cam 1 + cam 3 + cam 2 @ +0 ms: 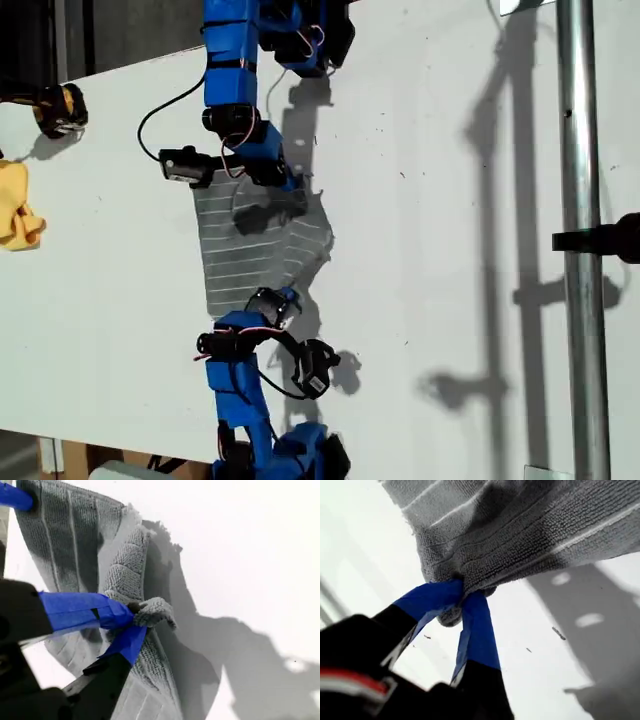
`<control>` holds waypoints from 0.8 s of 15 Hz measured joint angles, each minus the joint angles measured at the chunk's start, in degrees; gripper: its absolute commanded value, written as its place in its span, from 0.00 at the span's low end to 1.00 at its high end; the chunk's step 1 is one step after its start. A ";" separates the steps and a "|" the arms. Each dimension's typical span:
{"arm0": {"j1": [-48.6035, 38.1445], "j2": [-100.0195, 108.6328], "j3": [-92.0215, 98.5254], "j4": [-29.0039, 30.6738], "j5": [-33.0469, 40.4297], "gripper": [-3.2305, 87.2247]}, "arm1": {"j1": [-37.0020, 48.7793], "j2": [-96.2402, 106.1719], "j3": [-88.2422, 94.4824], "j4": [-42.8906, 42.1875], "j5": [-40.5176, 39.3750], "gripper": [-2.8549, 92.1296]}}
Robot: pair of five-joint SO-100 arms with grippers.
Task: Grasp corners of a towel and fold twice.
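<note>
First pincer (pixel 462 600): my first pincer is pressed together on a bunched corner (pixel 451 616) of the towel (pixel 530 535); a small tuft of grey pile pokes out past the blue tips.
Second pincer (pixel 131 619): my second pincer pinches another corner (pixel 155 611), which is gathered into a knot between the blue fingers (pixel 75 611).
Which arm is which: the wrist views alone do not settle it; in the exterior view one arm (pixel 245 150) reaches in from the top and the other arm (pixel 240 370) from the bottom, each meeting one end of the cloth.
Towel position: it lies on the white bench (pixel 450 200) between the two arms, partly lifted and rumpled on the side toward the exterior view's right.
Long axis: it runs from top to bottom of the exterior view, from arm to arm; the white stripes cross it.
Relation for the coming move: both held corners seem to sit on the edge toward the exterior view's right, so I judge the fold would carry that edge across toward the flat edge at the exterior view's left.
Risk: the grips are small bunches, and one could slip.
Off to the side: a yellow cloth (pixel 18 210) lies well apart at the exterior view's left edge.
</note>
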 measured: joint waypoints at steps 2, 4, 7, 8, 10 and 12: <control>1.85 1.76 0.53 0.00 -1.58 0.01 | -1.49 0.88 -0.62 1.05 0.70 0.03; 3.43 4.48 2.81 -0.09 -3.52 0.01 | -2.90 2.46 -1.85 2.55 1.23 0.03; 2.29 10.90 12.04 -3.52 -3.52 0.01 | -0.35 4.66 -1.93 3.16 0.00 0.03; -0.09 13.80 15.29 -5.62 -2.37 0.01 | 2.29 4.75 -1.93 3.16 -1.76 0.03; -6.33 15.73 18.37 -7.47 0.79 0.01 | 8.79 4.75 -1.93 2.29 -6.15 0.03; -12.22 16.08 20.13 -8.35 3.87 0.01 | 14.50 4.75 -2.11 0.88 -10.20 0.03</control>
